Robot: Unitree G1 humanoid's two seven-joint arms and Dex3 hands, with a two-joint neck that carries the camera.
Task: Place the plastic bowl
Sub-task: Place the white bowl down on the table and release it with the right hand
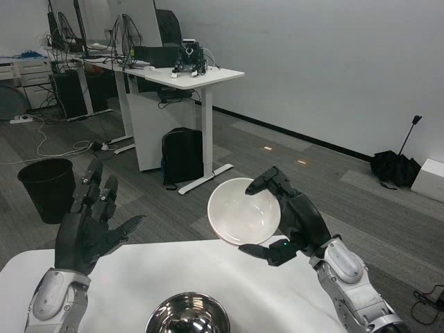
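Two black hands over a white table, one of them holding a white bowl.

Right hand grips the smooth, round plastic bowl by its rim, fingers curled over the top edge and thumb under the bottom edge, so the bowl is tilted on its side with its hollow facing the camera, raised above the far edge of the table. Left hand hangs above the table's left end, well apart from the bowl, fingers spread wide and holding nothing. A shiny, rounded metal bowl sits upright on the table at its near edge, below the plastic one. Beyond the table, on grey carpet, stand a black ribbed bin and a black backpack.
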